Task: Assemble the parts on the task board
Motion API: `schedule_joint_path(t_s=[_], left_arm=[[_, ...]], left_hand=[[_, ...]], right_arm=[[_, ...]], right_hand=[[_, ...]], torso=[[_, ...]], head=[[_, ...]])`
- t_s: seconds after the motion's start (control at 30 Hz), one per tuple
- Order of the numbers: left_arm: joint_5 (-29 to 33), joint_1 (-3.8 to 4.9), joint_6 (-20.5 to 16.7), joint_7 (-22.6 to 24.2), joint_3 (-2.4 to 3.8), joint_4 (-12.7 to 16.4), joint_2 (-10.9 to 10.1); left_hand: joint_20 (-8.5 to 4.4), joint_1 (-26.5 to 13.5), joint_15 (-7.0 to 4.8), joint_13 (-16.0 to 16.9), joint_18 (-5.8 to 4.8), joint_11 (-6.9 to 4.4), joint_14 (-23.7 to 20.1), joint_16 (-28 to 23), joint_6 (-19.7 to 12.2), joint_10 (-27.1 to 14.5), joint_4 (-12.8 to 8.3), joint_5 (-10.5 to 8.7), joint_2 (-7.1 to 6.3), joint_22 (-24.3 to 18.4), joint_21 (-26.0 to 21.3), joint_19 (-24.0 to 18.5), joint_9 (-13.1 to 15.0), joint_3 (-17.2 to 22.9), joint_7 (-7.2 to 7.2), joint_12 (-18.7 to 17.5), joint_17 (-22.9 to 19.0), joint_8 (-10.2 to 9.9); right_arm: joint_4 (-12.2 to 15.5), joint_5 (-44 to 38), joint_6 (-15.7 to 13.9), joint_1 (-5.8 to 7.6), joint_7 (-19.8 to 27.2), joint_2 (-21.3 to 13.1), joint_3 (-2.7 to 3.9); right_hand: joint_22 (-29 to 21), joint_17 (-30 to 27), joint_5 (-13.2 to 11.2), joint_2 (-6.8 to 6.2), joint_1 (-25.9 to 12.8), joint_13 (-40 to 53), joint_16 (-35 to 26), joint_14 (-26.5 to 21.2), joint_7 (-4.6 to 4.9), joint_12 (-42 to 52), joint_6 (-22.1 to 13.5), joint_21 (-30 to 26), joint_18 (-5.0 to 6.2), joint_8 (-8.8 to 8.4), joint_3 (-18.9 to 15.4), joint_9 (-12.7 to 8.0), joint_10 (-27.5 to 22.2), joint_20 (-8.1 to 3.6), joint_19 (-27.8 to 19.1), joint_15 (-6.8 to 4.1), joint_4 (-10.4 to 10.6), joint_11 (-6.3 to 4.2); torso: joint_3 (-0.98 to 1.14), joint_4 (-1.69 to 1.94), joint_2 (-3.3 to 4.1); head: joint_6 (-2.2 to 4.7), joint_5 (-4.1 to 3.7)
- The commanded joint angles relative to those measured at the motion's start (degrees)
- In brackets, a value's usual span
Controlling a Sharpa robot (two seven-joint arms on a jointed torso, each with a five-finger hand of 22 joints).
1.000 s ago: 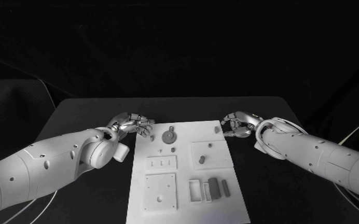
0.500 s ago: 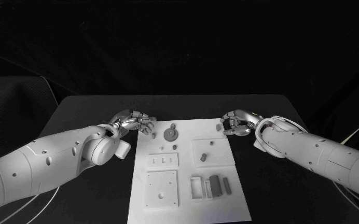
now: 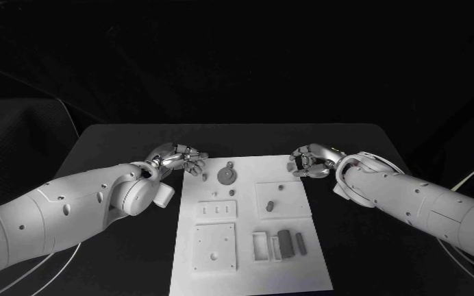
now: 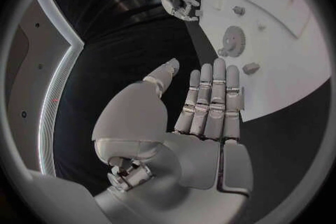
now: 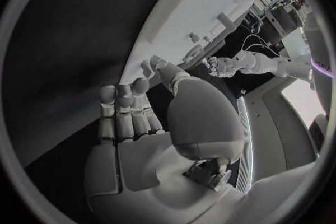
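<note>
Since a second ago my view has slid a little, but both hands have stayed at the far corners of the task board (image 3: 247,268). My left hand (image 3: 181,159) sits by the board's left edge, its fingers (image 4: 210,101) straight, side by side, holding nothing. My right hand (image 3: 311,162) sits by the right edge, fingers (image 5: 126,112) curled, holding nothing. The gear (image 3: 227,173) and the small parts (image 3: 286,242) lie on the board on the bench (image 3: 118,138). I think nothing is picked up yet. Next I must reach in and grab one part.
</note>
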Motion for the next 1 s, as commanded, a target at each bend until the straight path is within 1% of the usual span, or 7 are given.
schedule_joint_path(t_s=[0.03,0.1,0.37,0.53,0.67,0.9,1.0], left_arm=[[-0.27,0.05,0.72,0.6,0.06,0.33,0.07],[-0.27,0.05,0.72,0.56,0.06,0.3,0.07],[-0.3,0.06,0.72,0.56,0.07,0.26,0.14],[-0.31,0.07,0.66,0.54,0.07,0.28,0.13],[-0.32,0.08,0.67,0.5,0.07,0.29,0.12],[-0.32,0.09,0.36,0.64,0.08,0.29,0.13],[-0.32,0.13,0.53,0.58,0.08,0.42,0.07]], left_hand=[[0.26,0.13,0.18,-0.06,1.05,0.13,-0.01,-0.26,-0.15,0.02,-0.02,0.19,-0.41,-0.1,-0.3,0.05,-0.09,-0.11,-0.08,-0.3,0.06,-0.19],[0.26,0.13,0.18,-0.06,1.05,0.13,-0.01,-0.27,-0.16,0.02,-0.02,0.19,-0.41,-0.1,-0.3,0.05,-0.09,-0.11,-0.08,-0.3,0.06,-0.19],[0.26,0.16,0.18,-0.07,1.05,0.13,-0.03,-0.28,-0.17,-0.01,-0.04,0.19,-0.41,-0.1,-0.31,0.04,-0.1,-0.1,-0.07,-0.33,0.06,-0.22],[0.26,0.17,0.19,-0.07,1.05,0.13,-0.04,-0.29,-0.18,-0.02,-0.04,0.19,-0.41,-0.1,-0.31,0.03,-0.11,-0.1,-0.07,-0.34,0.06,-0.23],[0.26,0.19,0.19,-0.08,1.05,0.13,-0.04,-0.3,-0.19,-0.03,-0.05,0.19,-0.41,-0.11,-0.32,0.03,-0.11,-0.09,-0.07,-0.36,0.06,-0.24],[0.26,0.2,0.19,-0.08,1.04,0.14,-0.05,-0.31,-0.2,-0.04,-0.05,0.19,-0.42,-0.11,-0.32,0.02,-0.12,-0.09,-0.06,-0.37,0.06,-0.26],[0.26,0.21,0.19,-0.08,1.04,0.14,-0.05,-0.32,-0.21,-0.05,-0.06,0.19,-0.42,-0.11,-0.33,0.02,-0.12,-0.09,-0.05,-0.38,0.06,-0.26]], right_arm=[[-0.26,0.13,1.15,-0.02,0.77,0.21,0.0],[-0.55,0.13,1.26,-0.03,0.83,0.45,0.0],[-0.65,0.13,1.51,-0.03,0.99,0.91,-0.01],[-0.91,0.1,1.65,-0.03,0.99,1.21,-0.02],[-1.02,0.06,1.64,-0.03,0.97,1.26,-0.03],[-1.01,-0.15,1.75,-0.04,0.95,1.41,-0.04],[-1.1,-0.23,1.62,-0.04,0.87,1.43,-0.04]], right_hand=[[-0.05,-0.05,0.2,0.59,0.16,-0.07,-0.16,-0.32,-0.48,-0.1,0.0,0.37,-1.14,0.4,0.22,0.07,-0.25,-0.08,-0.24,-0.01,0.24,0.06],[-0.06,-0.05,0.2,0.66,0.2,-0.07,-0.14,-0.33,-0.51,-0.08,0.06,0.37,-1.14,0.47,0.25,0.09,-0.26,-0.08,-0.24,-0.01,0.25,0.06],[-0.07,-0.04,0.22,0.99,0.43,-0.07,-0.07,-0.35,-0.7,0.01,0.38,0.41,-1.15,0.79,0.44,0.21,-0.29,-0.09,-0.23,0.03,0.24,0.07],[-0.08,-0.03,0.22,1.22,0.61,-0.08,-0.03,-0.37,-0.81,0.08,0.63,0.43,-1.15,1.03,0.58,0.3,-0.31,-0.11,-0.24,0.04,0.23,0.08],[-0.08,-0.02,0.22,1.35,0.71,-0.08,0.0,-0.39,-0.86,0.12,0.85,0.45,-1.16,1.2,0.66,0.37,-0.33,-0.11,-0.24,0.06,0.22,0.09],[-0.1,0.0,0.22,1.69,0.98,-0.09,0.12,-0.44,-0.87,0.28,1.71,0.51,-1.19,1.82,0.88,0.64,-0.41,-0.13,-0.27,0.1,0.23,0.1],[-0.1,0.0,0.21,1.73,1.0,-0.1,0.14,-0.45,-0.85,0.3,1.87,0.52,-1.2,1.93,0.9,0.69,-0.42,-0.13,-0.27,0.11,0.24,0.1]], torso=[[0.0,0.02,-0.01],[0.01,0.02,-0.01],[0.05,-0.03,-0.04],[0.05,0.03,0.0],[0.05,0.0,0.0],[0.2,-0.12,-0.01],[0.16,-0.14,0.07]], head=[[-0.06,0.05],[-0.02,0.28],[-0.2,0.56],[-0.25,0.51],[-0.34,0.56],[-0.19,0.64],[-0.18,0.66]])
